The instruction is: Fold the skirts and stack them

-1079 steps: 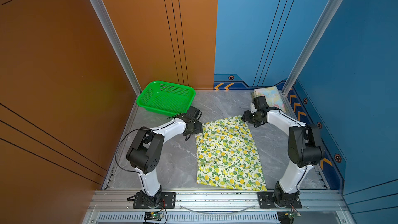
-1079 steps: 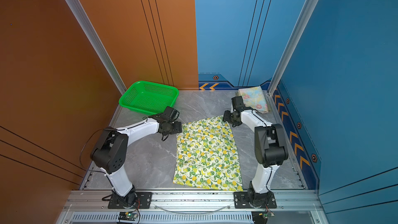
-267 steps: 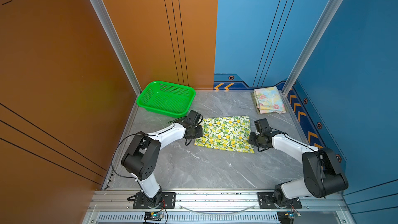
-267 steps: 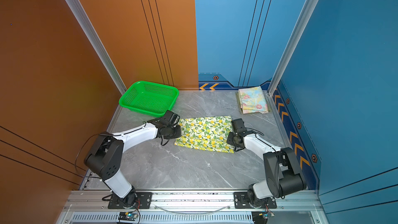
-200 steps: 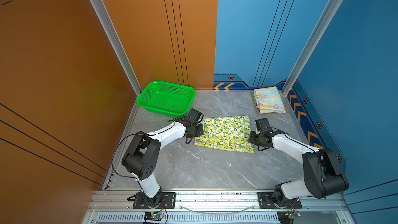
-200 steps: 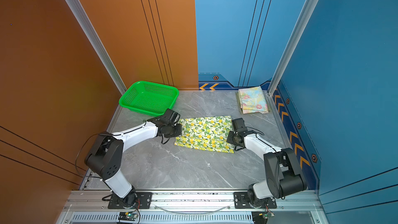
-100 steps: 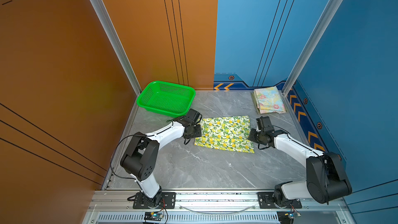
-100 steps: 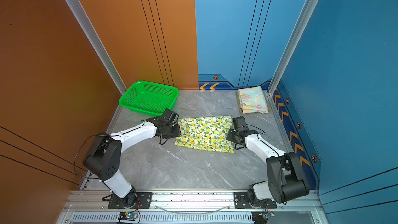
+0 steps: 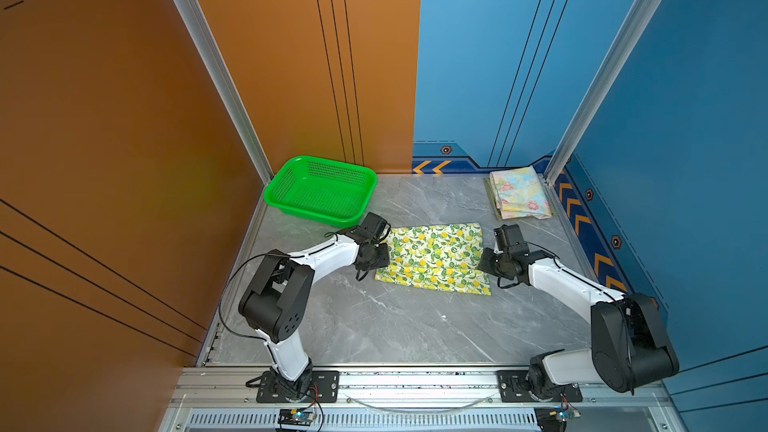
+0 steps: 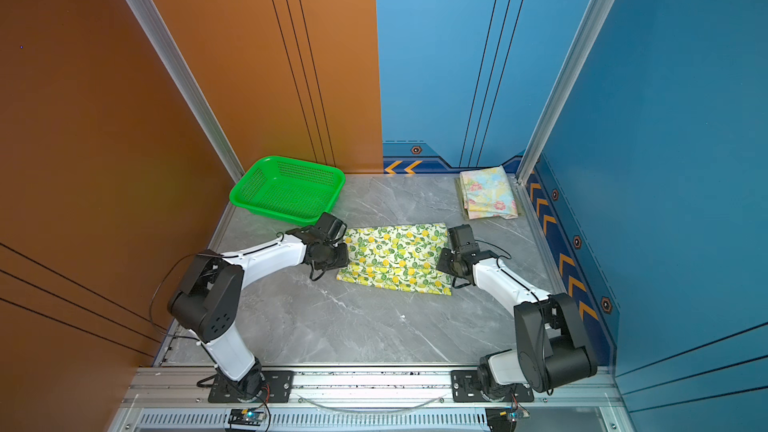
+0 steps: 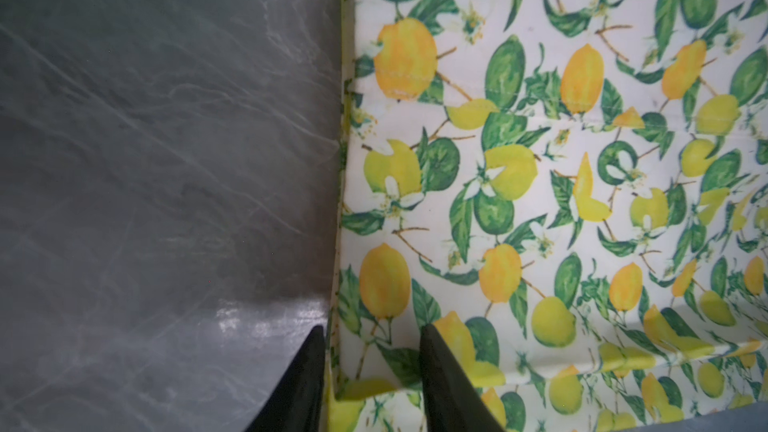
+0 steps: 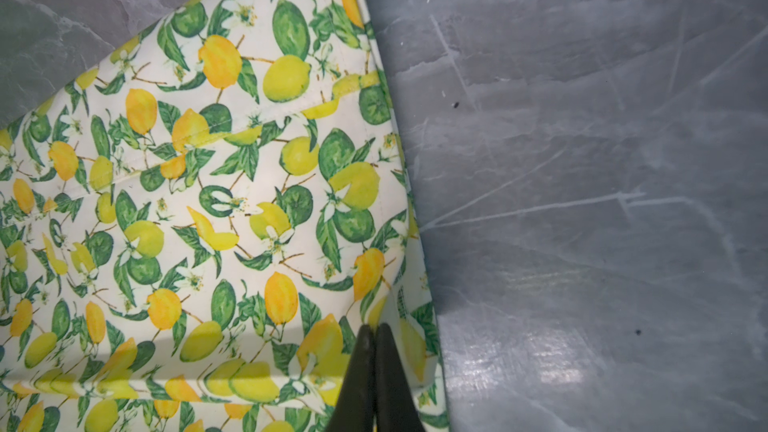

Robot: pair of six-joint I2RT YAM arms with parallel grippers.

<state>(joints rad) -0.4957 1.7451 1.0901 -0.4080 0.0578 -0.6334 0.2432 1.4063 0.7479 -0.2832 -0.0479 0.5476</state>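
The lemon-print skirt (image 9: 436,257) (image 10: 397,257) lies folded in a wide band at mid-table. My left gripper (image 9: 380,253) (image 11: 370,327) is at its left edge, open, one finger on the table side and one over the cloth (image 11: 540,184), with the corner between them. At the right edge my right gripper (image 9: 486,261) (image 12: 375,327) is shut on a small puckered ridge of the skirt (image 12: 208,201). The pastel floral skirt (image 9: 519,197) (image 10: 488,193) lies folded in the back right corner, with a thin olive-green edge (image 10: 461,197) showing under it.
A bright green perforated basket (image 9: 320,191) (image 10: 286,189) stands at the back left, just behind my left wrist. Orange and blue walls close in the grey marble table (image 9: 395,326) on three sides. A metal rail runs along the front.
The lemon skirt, once laid out long toward the front, is folded in half. In the last second my left gripper opened at the left edge and the right gripper shifted slightly back.
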